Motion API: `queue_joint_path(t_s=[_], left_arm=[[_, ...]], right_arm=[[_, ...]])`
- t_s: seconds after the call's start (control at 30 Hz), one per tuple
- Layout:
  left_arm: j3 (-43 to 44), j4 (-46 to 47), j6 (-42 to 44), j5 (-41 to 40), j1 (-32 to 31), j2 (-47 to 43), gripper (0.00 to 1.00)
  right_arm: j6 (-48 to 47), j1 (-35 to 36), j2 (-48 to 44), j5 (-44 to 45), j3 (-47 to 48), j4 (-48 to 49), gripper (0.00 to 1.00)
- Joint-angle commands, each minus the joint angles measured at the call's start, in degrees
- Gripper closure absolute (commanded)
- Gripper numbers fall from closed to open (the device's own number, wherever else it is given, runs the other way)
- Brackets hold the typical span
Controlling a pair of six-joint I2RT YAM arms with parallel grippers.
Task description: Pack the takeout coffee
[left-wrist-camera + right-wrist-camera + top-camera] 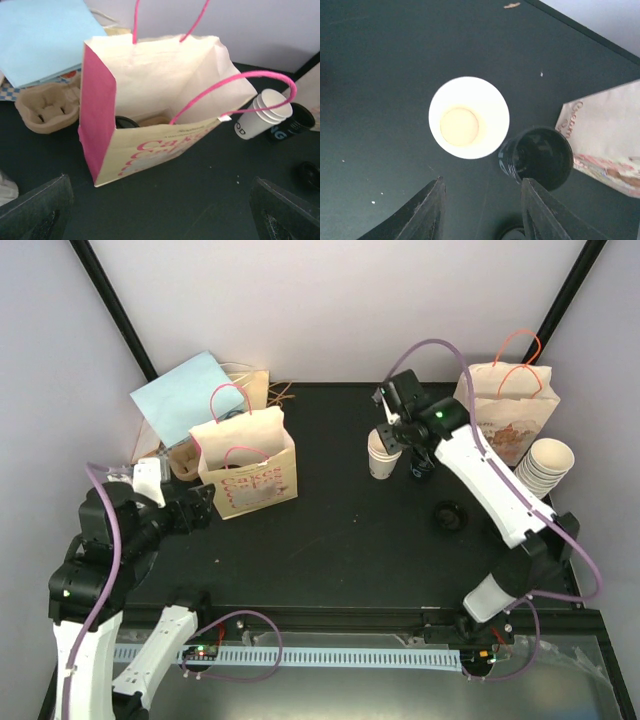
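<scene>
Right arm is stretched long across the worktop [330, 540], reaching away from its base at the near edge. The wrist is bent over, so the right end effector [392, 428] points straight down. Its camera stares right into the white cup [469, 117], which stands upright and empty. A black cup [536, 157] stands just beside it, on the side of the brown bag [605, 145]; whether the two cups touch, I cannot tell. The fingers [425, 212] are parted to a middling gap and grip nothing, and both cups sit beyond the tips. A black lid [447, 517] lies flat on the worktop, apart from the cups and nearer the arm bases. A stack of paper cups [548, 465] stands next to the brown bag.

Over on the left, the arm is folded in close to its base. The left end effector [160, 215] is aimed across at the pink-handled bag [150, 100], jaws spread wide and empty. That bag stands upright with its mouth open, and a dark round thing [127, 121] shows at the bottom. A cup carrier [47, 105] sits beside the bag, with a light blue bag [40, 35] behind it.
</scene>
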Motion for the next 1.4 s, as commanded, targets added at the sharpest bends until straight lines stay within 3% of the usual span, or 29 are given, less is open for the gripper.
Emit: queue_joint_path(t_s=[0.0, 0.2, 0.37, 0.87, 0.97, 1.07, 1.13, 1.17, 1.27, 1.37], left_arm=[[3.23, -0.3, 0.81, -5.64, -0.09, 0.25, 0.01], [1.34, 2.14, -0.34, -3.19, -0.08, -0.64, 0.01], [-1.98, 5.19, -1.47, -0.53, -0.08, -2.41, 0.01], [-5.0, 7.79, -1.63, 1.88, -0.12, -4.14, 0.01], [-5.0, 7.89, -1.49, 1.94, -0.08, -4.11, 0.01], [-5.23, 8.23, -1.43, 2.21, -0.09, -4.28, 0.01], [-5.41, 8.45, -1.38, 2.75, -0.13, -4.15, 0.01], [-5.5, 8.54, -1.34, 3.13, -0.09, -4.17, 0.01], [-5.89, 8.89, -1.35, 4.52, -0.08, -4.09, 0.01], [-6.66, 9.54, -1.52, 5.5, -0.11, -4.41, 0.01]], right_arm=[[5.13, -0.46, -8.22, 4.31, -9.01, 7.42, 0.57], [9.32, -3.95, -17.14, 5.09, -19.33, 11.68, 0.6], [12.53, -9.85, -18.84, -0.76, -24.14, 13.81, 0.61], [14.02, -12.07, -9.74, 2.04, -19.76, 11.13, 0.68], [15.47, -12.06, -12.64, 5.67, -19.48, 11.1, 0.63], [19.91, -12.15, -14.13, 16.9, -16.45, 7.01, 0.54], [25.16, -12.13, -13.47, 24.57, -12.4, 0.44, 0.17], [27.09, -12.11, -12.86, 26.21, -8.82, -2.99, 0.04], [28.29, -12.08, -12.58, 26.06, -4.24, -9.14, 0.0], [23.42, -12.54, -17.34, 23.97, -8.72, -4.32, 0.0]])
